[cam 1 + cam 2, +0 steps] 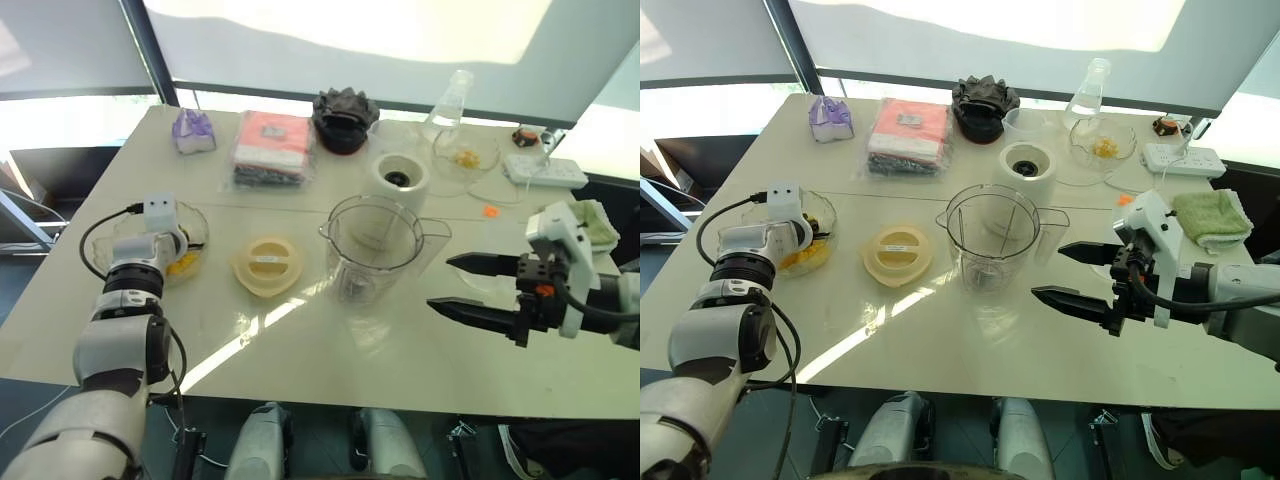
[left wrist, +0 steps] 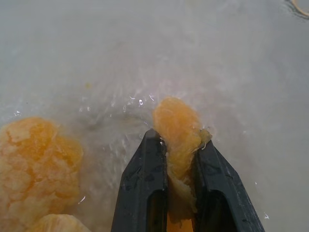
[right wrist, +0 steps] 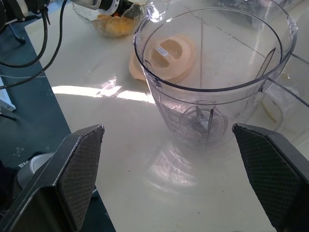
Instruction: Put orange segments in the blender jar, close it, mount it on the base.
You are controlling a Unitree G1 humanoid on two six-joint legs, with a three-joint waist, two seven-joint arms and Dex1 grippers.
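Pale tabletop (image 1: pixel 940 360) under bright windows, far edge cluttered w/ packets and glassware.

L side: my left gripper (image 2: pixel 178 141) is down in the clear bowl (image 1: pixel 832 228). Its fingers are nipped narrow on one orange segment (image 2: pixel 176 116), and the soft pulp bulges past the tips. More segments (image 2: pixel 36 164) lie just beside it, so the supply is not used up.

Centre: the blender jar (image 1: pixel 992 235) stands upright and open-mouthed, blades visible, no fruit inside as far as I can see. It sits btw. the bowl and my right arm, so either side can reach it.

The lid (image 1: pixel 898 254) lies flat btw. bowl and jar, kept off so the mouth is free. The base (image 1: pixel 1026 165) stands just behind the jar w/ nothing mounted.

R side: my right gripper (image 1: pixel 1048 271) hovers near the jar, fingers spread wide, holding nothing. It is prob. posted there to steady the jar.

Stage: first loading step, approx. the start of the task.
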